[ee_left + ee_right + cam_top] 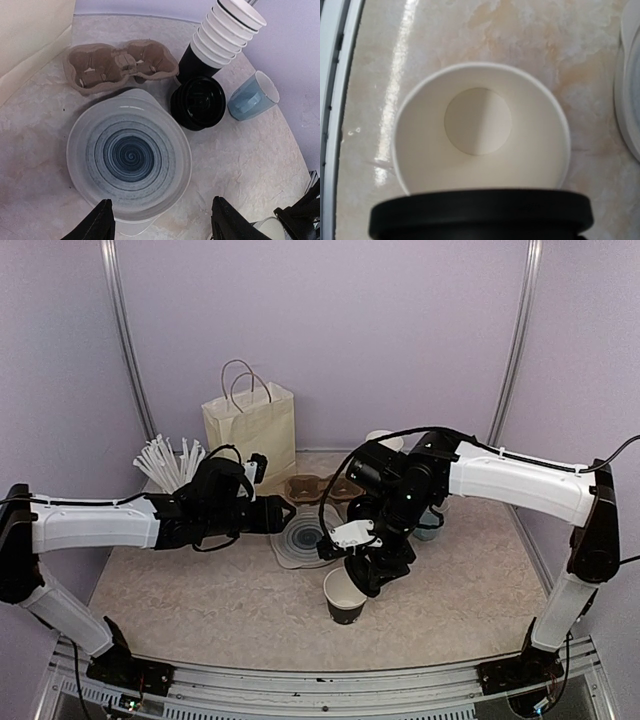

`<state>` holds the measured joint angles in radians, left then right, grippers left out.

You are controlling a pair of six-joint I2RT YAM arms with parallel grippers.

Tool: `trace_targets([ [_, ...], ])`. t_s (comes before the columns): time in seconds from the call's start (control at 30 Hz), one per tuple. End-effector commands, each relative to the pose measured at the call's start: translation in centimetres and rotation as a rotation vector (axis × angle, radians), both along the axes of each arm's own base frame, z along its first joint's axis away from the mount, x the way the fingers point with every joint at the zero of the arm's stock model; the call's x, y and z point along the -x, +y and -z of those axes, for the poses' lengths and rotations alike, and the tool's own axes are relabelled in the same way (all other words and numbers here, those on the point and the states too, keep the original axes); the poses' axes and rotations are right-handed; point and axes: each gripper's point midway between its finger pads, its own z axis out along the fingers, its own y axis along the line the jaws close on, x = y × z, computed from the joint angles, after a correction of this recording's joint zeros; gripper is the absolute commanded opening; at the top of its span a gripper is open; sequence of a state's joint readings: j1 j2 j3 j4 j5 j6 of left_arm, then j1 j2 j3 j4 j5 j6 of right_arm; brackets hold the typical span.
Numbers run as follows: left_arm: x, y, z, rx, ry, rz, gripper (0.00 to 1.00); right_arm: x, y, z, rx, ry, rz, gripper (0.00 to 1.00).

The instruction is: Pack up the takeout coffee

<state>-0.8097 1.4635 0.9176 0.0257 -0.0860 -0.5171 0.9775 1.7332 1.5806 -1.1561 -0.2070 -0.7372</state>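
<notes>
Coffee cup [343, 602] sits open near the middle of the table's [200, 590] near edge, white inside, no lid on yet. Right gripper [368, 565] hangs right over it, clamped on the black lid [480, 215]. Left gripper [161, 200] hovers over the swirly plate [85, 150], jaws apart, nothing in them.

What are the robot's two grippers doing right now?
Left gripper: open, empty.
Right gripper: closed on the round black lid, over the open black paper cup.
</notes>
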Motion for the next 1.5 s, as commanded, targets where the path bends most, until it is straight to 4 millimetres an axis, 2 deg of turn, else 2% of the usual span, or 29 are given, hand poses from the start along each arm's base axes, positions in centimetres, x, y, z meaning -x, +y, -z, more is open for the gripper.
trace_targets([
  [0.0, 2.4, -0.6, 3.8, -0.029, 0.092, 0.045, 0.63, 0.1, 0.7, 0.1, 0.016, -0.003, -0.002, 0.68],
  [0.23, 6.4, -1.7, 8.6, -0.065, 0.224, 0.091, 0.57, 0.4, 1.2, 0.5, 0.034, 0.004, -0.014, 0.68],
  [0.33, 8.0, -2.8, 9.9, -0.052, 0.258, 0.132, 0.54, 0.4, 1.5, 0.6, 0.040, -0.002, -0.019, 0.69],
  [0.47, 9.6, -5.1, 10.5, -0.010, 0.284, 0.205, 0.52, 0.5, 2.0, 0.9, 0.042, 0.004, -0.026, 0.71],
  [0.63, 10.0, -6.7, 11.1, 0.029, 0.305, 0.234, 0.50, 0.9, 2.4, 1.7, 0.061, 0.015, -0.032, 0.72],
  [0.97, 10.1, -7.6, 11.2, 0.063, 0.312, 0.252, 0.49, 1.5, 3.2, 1.9, 0.054, 0.024, -0.045, 0.76],
  [1.0, 10.1, -7.7, 11.1, 0.068, 0.309, 0.252, 0.49, 1.5, 3.2, 1.9, 0.053, 0.025, -0.047, 0.79],
  [1.07, 9.9, -8.0, 10.8, 0.082, 0.303, 0.252, 0.49, 1.7, 3.3, 1.9, 0.050, 0.029, -0.049, 0.96],
  [1.1, 9.9, -8.1, 10.7, 0.088, 0.302, 0.252, 0.49, 1.7, 3.4, 1.8, 0.046, 0.028, -0.050, 0.99],
  [1.33, 9.5, -8.6, 10.7, 0.097, 0.299, 0.252, 0.49, 1.7, 3.6, 1.8, 0.038, 0.029, -0.052, 0.98],
  [1.47, 9.2, -8.5, 10.4, 0.082, 0.285, 0.240, 0.49, 1.5, 3.2, 0.5, 0.010, -0.002, -0.049, 0.97],
])
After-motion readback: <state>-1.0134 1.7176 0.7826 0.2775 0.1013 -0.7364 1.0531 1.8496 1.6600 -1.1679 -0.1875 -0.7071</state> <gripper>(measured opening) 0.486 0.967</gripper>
